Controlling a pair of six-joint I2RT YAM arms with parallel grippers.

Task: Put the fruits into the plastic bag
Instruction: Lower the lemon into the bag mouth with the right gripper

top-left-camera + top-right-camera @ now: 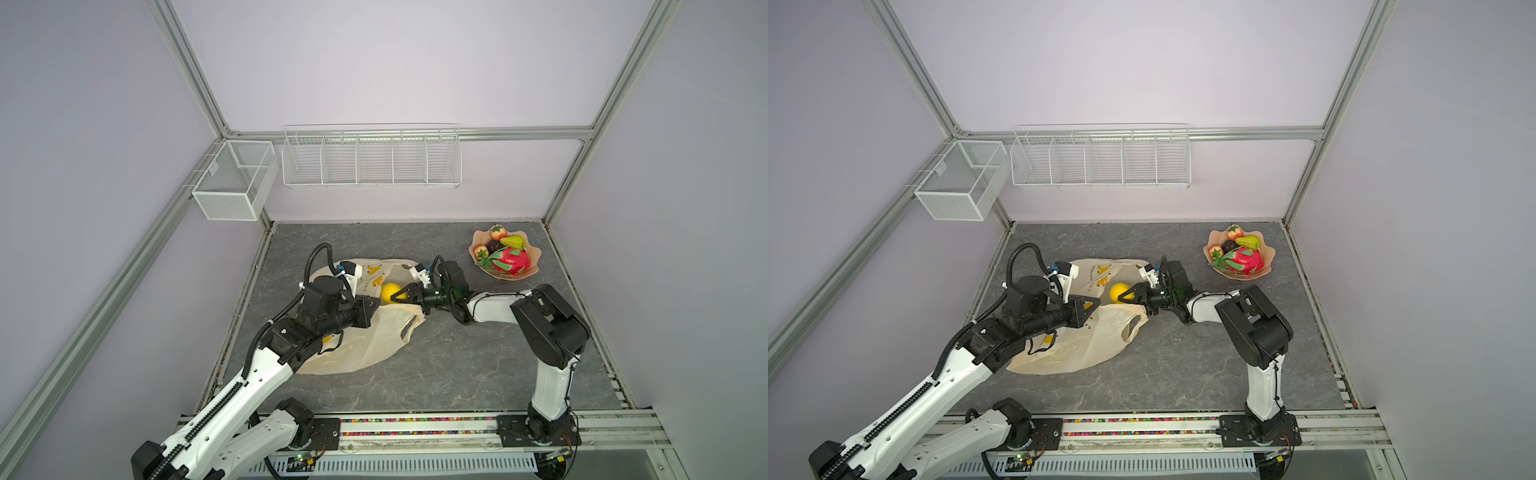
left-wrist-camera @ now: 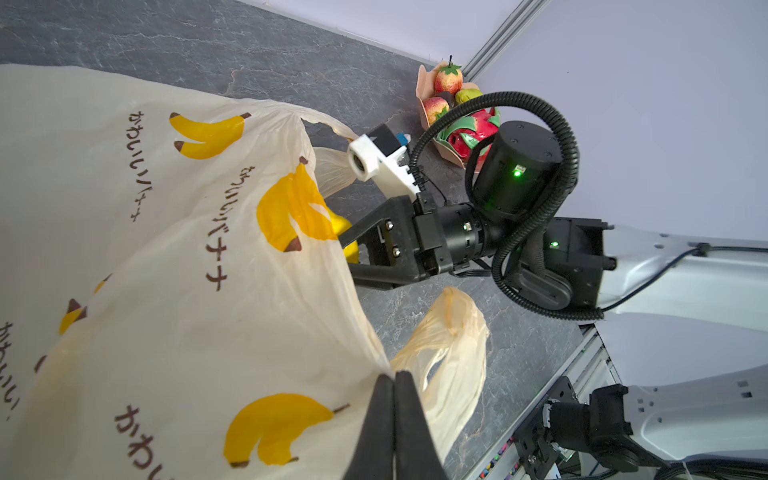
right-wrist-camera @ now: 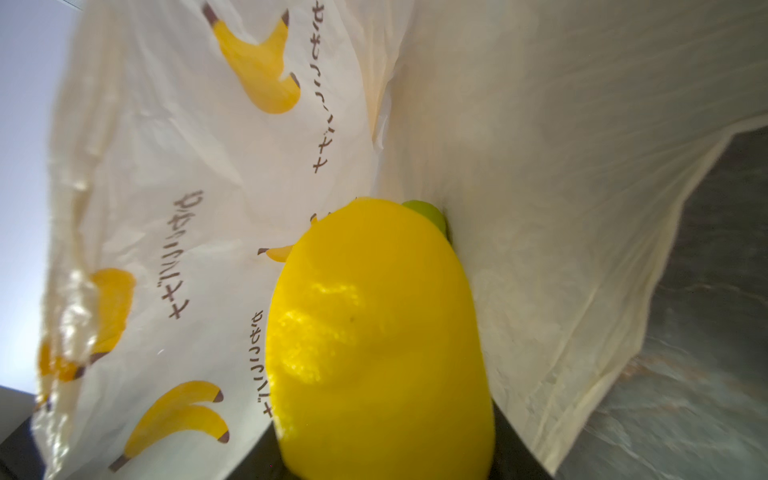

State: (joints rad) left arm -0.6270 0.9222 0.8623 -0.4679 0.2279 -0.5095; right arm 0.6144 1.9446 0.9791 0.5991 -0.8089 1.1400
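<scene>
The cream plastic bag [image 1: 374, 332] [image 1: 1084, 345] with banana prints lies on the grey table, its mouth facing right. My left gripper [image 1: 376, 306] [image 1: 1098, 302] [image 2: 394, 382] is shut on the bag's upper edge [image 2: 166, 249] and holds the mouth lifted. My right gripper [image 1: 398, 296] [image 1: 1126, 296] [image 3: 386, 465] is shut on the yellow round fruit [image 1: 388, 292] [image 1: 1118, 291] [image 3: 374, 332], which is inside the raised mouth. The big red dragon fruit [image 1: 511, 261] [image 1: 1246, 259], a green fruit [image 1: 513, 241], two strawberries [image 1: 496, 231] and a dark ball [image 1: 494, 246] lie in the bowl.
The peach scalloped bowl [image 1: 534, 253] [image 2: 422, 83] stands at the back right of the table. A white wire rack [image 1: 370, 160] hangs on the back wall and a mesh box [image 1: 232, 178] on the left wall. The arms' base rail [image 1: 415, 424] runs along the front edge.
</scene>
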